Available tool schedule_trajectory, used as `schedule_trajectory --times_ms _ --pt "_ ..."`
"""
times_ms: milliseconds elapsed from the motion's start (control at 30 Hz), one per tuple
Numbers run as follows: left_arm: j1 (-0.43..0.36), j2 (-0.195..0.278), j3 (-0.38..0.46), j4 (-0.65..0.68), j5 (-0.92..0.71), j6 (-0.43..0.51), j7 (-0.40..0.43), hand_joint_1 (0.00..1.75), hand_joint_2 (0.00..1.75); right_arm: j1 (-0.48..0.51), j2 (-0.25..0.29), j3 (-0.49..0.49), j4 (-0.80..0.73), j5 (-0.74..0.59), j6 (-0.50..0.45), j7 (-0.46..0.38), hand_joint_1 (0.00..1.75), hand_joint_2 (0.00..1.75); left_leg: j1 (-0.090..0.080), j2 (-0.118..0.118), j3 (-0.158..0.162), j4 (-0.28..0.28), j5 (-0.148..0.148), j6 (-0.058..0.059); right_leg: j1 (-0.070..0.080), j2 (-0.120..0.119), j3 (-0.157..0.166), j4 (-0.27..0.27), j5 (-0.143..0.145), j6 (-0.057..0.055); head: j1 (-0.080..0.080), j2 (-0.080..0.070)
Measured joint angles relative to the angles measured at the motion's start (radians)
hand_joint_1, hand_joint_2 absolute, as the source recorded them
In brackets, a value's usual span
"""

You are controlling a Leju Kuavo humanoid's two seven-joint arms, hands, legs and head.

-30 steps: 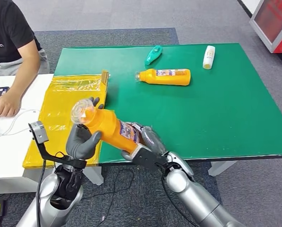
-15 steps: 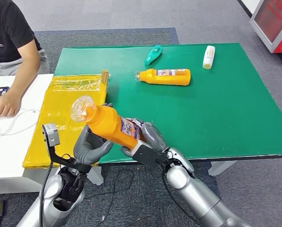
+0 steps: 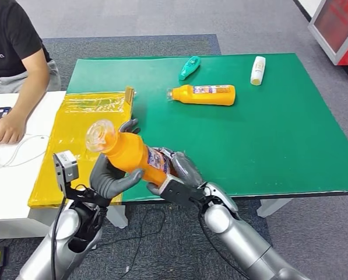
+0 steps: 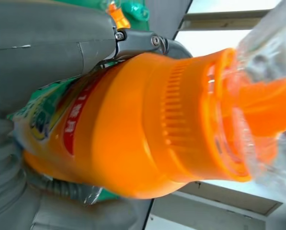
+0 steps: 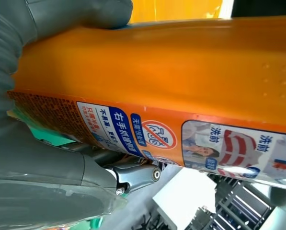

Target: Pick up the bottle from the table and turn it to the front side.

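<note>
My left hand [image 3: 112,175] has its fingers wrapped under the orange bottle [image 3: 130,153] near its clear cap. The bottle is up above the near tabletop [image 3: 273,134] edge. My right hand [image 3: 178,175] holds its bottom. It looks smooth and slippery (hard plastic), so I'd hold the middle.
</note>
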Motion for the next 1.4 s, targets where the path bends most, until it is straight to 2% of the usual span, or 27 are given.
schedule_trajectory --times_ms 600,667,700,800,833,867,1100,1400 --pt "0.002 0.0 -0.001 0.0 -0.046 0.064 -0.024 1.75 1.75 0.031 0.0 0.018 -0.003 -0.057 0.028 -0.009 1.75 1.75 0.0 0.0 0.0 0.0 0.0 0.0 0.0 0.0 0.0 0.0 0.0 0.0 0.0 0.0" --pt "0.004 0.0 -0.001 0.0 -0.044 0.066 -0.024 1.75 1.75 0.034 0.0 0.018 -0.003 -0.059 0.028 -0.01 1.6 1.75 0.0 0.0 0.0 0.0 0.0 0.0 0.0 0.0 0.0 0.0 0.0 0.0 0.0 0.0" --pt "0.005 0.0 -0.001 0.0 -0.043 0.067 -0.024 1.75 1.75 0.035 0.0 0.018 -0.004 -0.059 0.028 -0.011 1.41 1.75 0.0 0.0 0.0 0.0 0.0 0.0 0.0 0.0 0.0 0.0 0.0 0.0 0.0 0.0" --pt "0.009 0.001 -0.001 -0.001 -0.052 0.074 -0.025 1.75 1.75 0.042 0.0 0.015 -0.007 -0.063 0.026 -0.011 0.35 1.75 0.0 0.0 0.0 0.0 0.0 0.0 0.0 0.0 0.0 0.0 0.0 0.0 0.0 0.0" --pt "0.01 0.002 -0.001 -0.001 -0.061 0.077 -0.026 1.75 1.75 0.045 0.0 0.014 -0.008 -0.066 0.024 -0.01 0.1 1.75 0.0 0.0 0.0 0.0 0.0 0.0 0.0 0.0 0.0 0.0 0.0 0.0 0.0 0.0" --pt "0.012 0.005 0.0 -0.002 -0.073 0.082 -0.026 1.75 1.75 0.048 0.0 0.013 -0.009 -0.068 0.021 -0.01 0.0 1.75 0.0 0.0 0.0 0.0 0.0 0.0 0.0 0.0 0.0 0.0 0.0 0.0 0.0 0.0" --pt "0.027 0.076 0.044 -0.003 -0.241 0.12 0.013 1.75 1.75 0.082 0.0 -0.014 -0.011 -0.075 -0.014 -0.011 0.0 1.75 0.0 0.0 0.0 0.0 0.0 0.0 0.001 0.0 0.0 0.0 0.0 0.0 0.0 0.0" --pt "0.048 0.164 0.115 -0.021 -0.409 0.097 0.055 1.75 1.75 0.121 0.004 -0.04 -0.011 -0.079 -0.015 -0.011 0.0 1.75 0.001 0.0 0.0 0.0 0.0 0.0 0.001 0.0 -0.001 0.0 0.0 -0.001 0.0 0.0"
